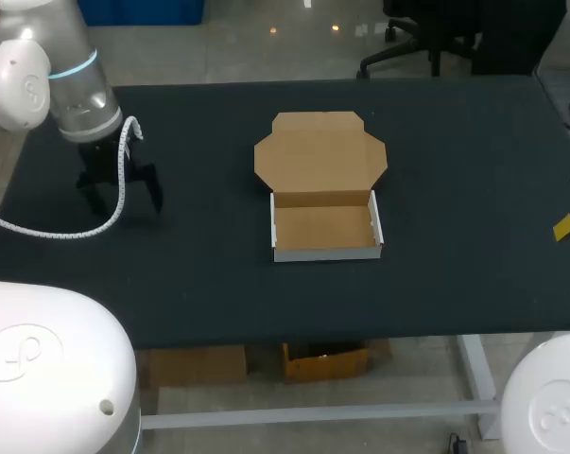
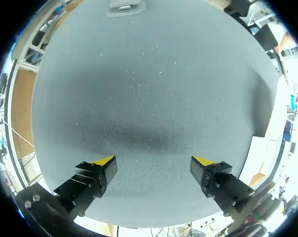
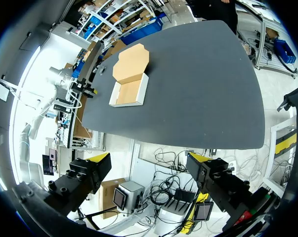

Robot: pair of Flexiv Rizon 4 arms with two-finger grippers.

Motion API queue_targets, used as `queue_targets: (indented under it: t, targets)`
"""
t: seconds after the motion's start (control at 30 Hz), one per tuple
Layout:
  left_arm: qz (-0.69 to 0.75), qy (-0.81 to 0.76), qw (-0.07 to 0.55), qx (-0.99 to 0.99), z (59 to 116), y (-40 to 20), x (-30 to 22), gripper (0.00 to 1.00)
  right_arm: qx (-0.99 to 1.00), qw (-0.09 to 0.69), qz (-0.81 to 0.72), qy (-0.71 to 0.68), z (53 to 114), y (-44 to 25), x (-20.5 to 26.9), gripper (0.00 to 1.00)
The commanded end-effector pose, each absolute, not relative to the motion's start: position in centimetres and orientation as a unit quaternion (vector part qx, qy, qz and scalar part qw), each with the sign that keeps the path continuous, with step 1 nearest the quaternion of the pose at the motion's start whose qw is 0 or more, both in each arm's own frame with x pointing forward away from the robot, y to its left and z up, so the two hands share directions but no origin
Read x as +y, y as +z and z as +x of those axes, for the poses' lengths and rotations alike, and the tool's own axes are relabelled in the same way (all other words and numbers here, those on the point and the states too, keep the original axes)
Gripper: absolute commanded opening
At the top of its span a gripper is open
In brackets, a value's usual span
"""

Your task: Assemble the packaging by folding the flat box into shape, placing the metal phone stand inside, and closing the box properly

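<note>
Box (image 1: 324, 227) mid-table (image 1: 455, 189), lid open flat. Left gripper (image 2: 153, 161) over table, well apart from box, fingers spread. Right gripper (image 3: 149, 159) beyond table edge, fingers spread.

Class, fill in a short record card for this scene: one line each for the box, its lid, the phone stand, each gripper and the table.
box: cardboard, folded into a shallow tray, near the table's middle, nothing inside
lid: open, lying flat on the far side of the tray
phone stand: on the table, visible at the top edge of the left wrist view
left gripper: open, empty, over bare table to the left of the box
right gripper: open, empty, well away from the box at the table's right side
table: dark surface
</note>
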State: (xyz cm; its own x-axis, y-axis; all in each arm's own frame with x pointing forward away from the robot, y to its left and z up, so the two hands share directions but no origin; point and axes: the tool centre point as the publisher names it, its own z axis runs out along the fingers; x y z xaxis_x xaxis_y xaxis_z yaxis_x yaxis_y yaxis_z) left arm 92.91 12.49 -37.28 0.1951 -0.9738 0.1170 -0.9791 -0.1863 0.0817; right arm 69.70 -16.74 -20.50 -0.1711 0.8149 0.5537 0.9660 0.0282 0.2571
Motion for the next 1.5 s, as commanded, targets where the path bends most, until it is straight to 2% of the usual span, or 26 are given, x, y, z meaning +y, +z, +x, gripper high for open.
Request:
queue_targets:
  t: [0.03,0.6,1.5]
  targets:
    - [0.770,0.017,0.069,-0.634,93.0,-37.3,12.5,1.00,-0.705,0.128,-0.631,-0.297,69.6,-20.4,-16.8,1.00]
    - [0.768,0.021,0.056,-0.638,93.9,-37.6,13.2,1.00,-0.705,0.128,-0.631,-0.297,69.6,-20.4,-16.8,1.00]
    - [0.756,0.019,0.018,-0.655,98.8,-39.4,15.1,1.00,-0.705,0.128,-0.631,-0.297,69.6,-20.4,-16.8,1.00]
